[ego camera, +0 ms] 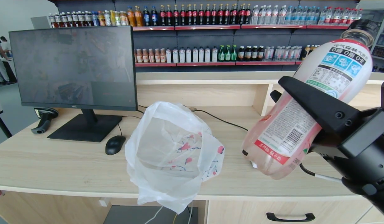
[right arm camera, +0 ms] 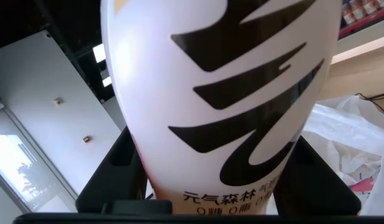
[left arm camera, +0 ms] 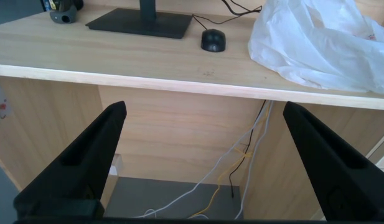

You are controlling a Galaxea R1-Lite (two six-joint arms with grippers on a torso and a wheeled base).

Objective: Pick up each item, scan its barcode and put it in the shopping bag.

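A pink drink bottle (ego camera: 283, 130) hangs tilted high above the counter's right side, cap up and away, its barcode label facing the head camera. My right gripper (ego camera: 277, 87) is shut on its middle. In the right wrist view the bottle (right arm camera: 229, 93) stands between that gripper's (right arm camera: 216, 180) fingers. The white plastic shopping bag (ego camera: 173, 146) stands with its mouth up at the counter's middle front, left of the bottle. A black handheld scanner (ego camera: 44, 119) rests at the far left by the monitor. My left gripper (left arm camera: 201, 118) is open and holds nothing, in front of the counter's front edge.
A monitor (ego camera: 73, 67) and a black mouse (ego camera: 115, 144) stand on the wooden counter (ego camera: 55, 165) left of the bag. A cable (ego camera: 223, 121) runs behind the bag. Shelves of bottles (ego camera: 210, 15) line the back wall. Wires (left arm camera: 241, 168) hang under the counter.
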